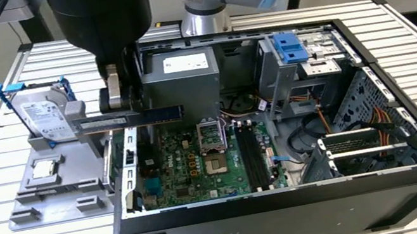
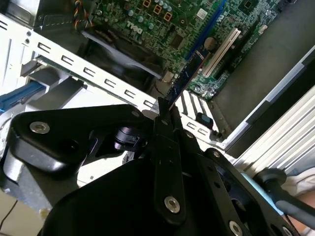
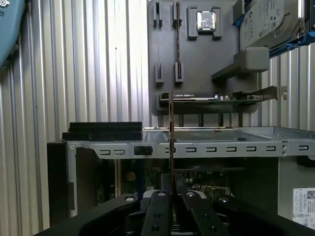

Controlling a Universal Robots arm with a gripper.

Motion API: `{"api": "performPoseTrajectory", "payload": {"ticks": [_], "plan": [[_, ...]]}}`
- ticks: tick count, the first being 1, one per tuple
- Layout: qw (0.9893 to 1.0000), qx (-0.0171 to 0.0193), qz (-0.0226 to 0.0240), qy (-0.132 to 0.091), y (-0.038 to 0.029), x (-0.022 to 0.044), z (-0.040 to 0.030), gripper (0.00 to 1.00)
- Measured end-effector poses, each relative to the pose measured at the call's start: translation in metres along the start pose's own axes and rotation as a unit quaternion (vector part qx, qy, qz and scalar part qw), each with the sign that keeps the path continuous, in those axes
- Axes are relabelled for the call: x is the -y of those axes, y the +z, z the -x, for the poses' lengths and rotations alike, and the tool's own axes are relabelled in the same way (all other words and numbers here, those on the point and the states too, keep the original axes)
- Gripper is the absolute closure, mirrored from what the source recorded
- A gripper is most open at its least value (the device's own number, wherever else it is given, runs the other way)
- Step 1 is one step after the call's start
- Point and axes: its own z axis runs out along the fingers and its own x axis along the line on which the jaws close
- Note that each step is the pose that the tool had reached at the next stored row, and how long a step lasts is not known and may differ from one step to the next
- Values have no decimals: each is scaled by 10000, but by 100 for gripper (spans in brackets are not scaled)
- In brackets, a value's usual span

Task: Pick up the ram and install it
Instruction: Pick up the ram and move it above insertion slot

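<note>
The ram is a thin, long, narrow stick, dark blue with a pale label on its face. The end effector clamps it near its middle and holds it level in the air, with its long edge down. It hangs across the wall of the open computer case on the exterior view's left, one end over the inside and the other outside, and in the first wrist view the ram shows edge-on as a slim line.
</note>
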Motion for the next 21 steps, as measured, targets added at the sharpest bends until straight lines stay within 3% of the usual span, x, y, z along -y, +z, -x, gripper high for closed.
{"api": "performPoseTrajectory", "payload": {"ticks": [21], "plan": [[10000, 0, 0, 0, -7, 274, 10, 100]]}}
